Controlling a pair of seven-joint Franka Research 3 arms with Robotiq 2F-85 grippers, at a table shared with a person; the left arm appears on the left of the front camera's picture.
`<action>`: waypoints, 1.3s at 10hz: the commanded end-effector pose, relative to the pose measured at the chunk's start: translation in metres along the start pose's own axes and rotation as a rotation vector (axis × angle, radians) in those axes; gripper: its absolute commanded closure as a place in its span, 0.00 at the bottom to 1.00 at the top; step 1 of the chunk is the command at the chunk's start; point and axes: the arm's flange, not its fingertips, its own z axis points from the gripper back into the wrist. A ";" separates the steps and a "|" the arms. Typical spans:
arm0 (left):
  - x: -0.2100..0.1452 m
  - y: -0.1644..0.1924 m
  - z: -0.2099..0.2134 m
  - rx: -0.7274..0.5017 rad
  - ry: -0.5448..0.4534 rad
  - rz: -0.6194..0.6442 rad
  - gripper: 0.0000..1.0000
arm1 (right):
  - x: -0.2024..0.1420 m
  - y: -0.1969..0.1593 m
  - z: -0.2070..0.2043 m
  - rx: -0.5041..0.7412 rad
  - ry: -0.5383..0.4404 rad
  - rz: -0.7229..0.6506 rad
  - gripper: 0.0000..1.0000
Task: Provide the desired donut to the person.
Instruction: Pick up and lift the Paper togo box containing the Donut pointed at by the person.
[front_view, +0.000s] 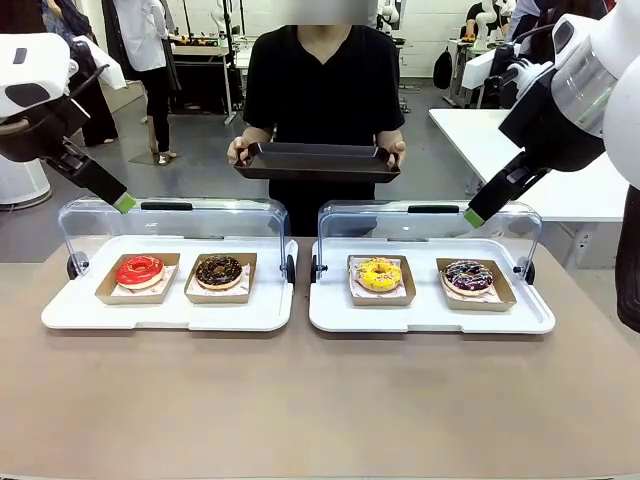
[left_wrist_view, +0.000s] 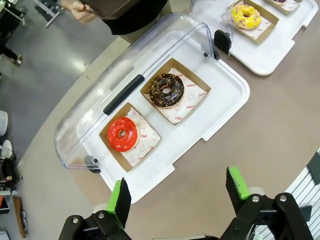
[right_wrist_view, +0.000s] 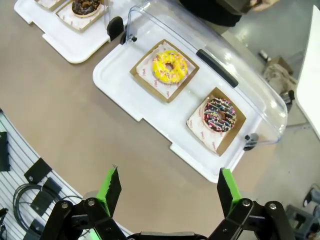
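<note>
A: What were the pincers doing?
B: The left gripper (left_wrist_view: 177, 187) and right gripper (right_wrist_view: 169, 181) were both spread wide and empty, hovering over the table (front_view: 320, 400).
A: And the donuts?
B: Below them in boxes: the red donut (front_view: 139, 270) and chocolate donut (front_view: 219, 270) on the left, the yellow donut (front_view: 379, 273) and sprinkled donut (front_view: 467, 276) on the right. Beyond them, the person (front_view: 322, 90) held a dark tray (front_view: 316, 160).

Bright even overhead light, soft shadows, glare on clear lid (left_wrist_view: 165, 40), wrist views bent at edges.

Left pincer (left_wrist_view: 177, 187) raised, jaws spread, empty; right pincer (right_wrist_view: 169, 181) raised, jaws spread, empty.
</note>
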 end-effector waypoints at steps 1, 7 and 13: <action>0.002 0.002 0.000 -0.003 -0.001 0.001 0.00 | 0.001 0.000 0.001 0.007 -0.005 -0.005 0.00; -0.017 0.102 0.031 -0.718 -0.104 -0.251 0.00 | -0.038 -0.094 0.002 0.593 -0.271 0.169 0.00; -0.106 0.182 0.057 -0.690 -0.420 -0.255 0.00 | -0.164 -0.189 0.014 0.612 -0.626 0.047 0.00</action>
